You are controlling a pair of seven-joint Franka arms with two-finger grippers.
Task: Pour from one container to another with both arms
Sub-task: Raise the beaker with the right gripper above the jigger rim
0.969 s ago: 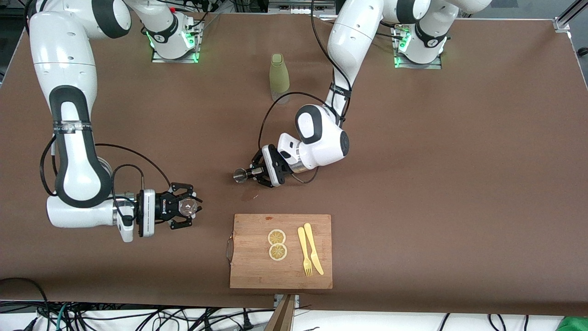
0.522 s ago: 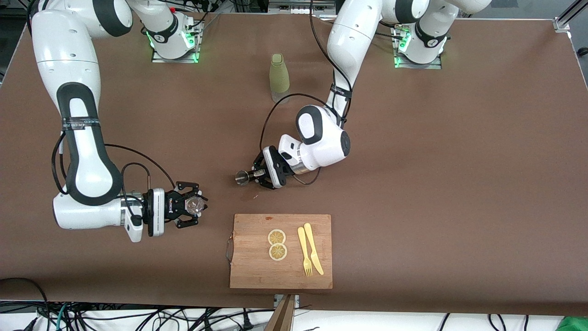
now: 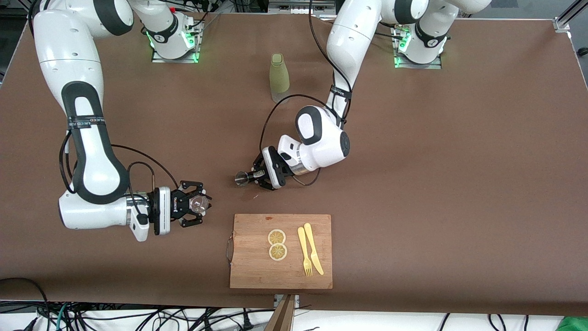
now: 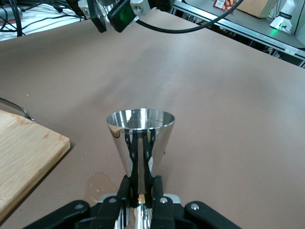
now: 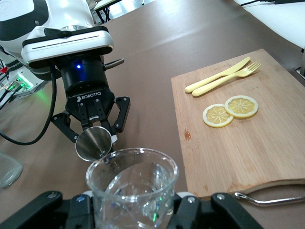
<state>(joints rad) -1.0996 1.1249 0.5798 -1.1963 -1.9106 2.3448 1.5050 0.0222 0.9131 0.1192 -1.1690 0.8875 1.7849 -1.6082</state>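
Observation:
My left gripper [image 3: 255,175] is shut on the waist of a steel jigger [image 3: 240,178], held on its side low over the table's middle. The jigger's open mouth [image 4: 139,119] points toward the right arm's end, and black fingers [image 4: 125,183] pinch its narrow part. My right gripper [image 3: 202,205] is shut on a clear glass [image 3: 198,204], upright over the table beside the cutting board's corner. In the right wrist view the glass [image 5: 132,183] fills the foreground. The jigger [image 5: 94,144] and the left gripper [image 5: 96,125] are a short way off, apart from the glass.
A wooden cutting board [image 3: 250,271] lies near the front edge with two lemon slices [image 3: 277,244], a yellow fork [image 3: 303,251] and a knife [image 3: 313,247]. A green bottle [image 3: 279,76] stands between the arm bases. A small wet patch [image 4: 97,183] lies under the jigger.
The right arm has carried the glass a little toward the jigger and the board. The left gripper and jigger have hardly moved.

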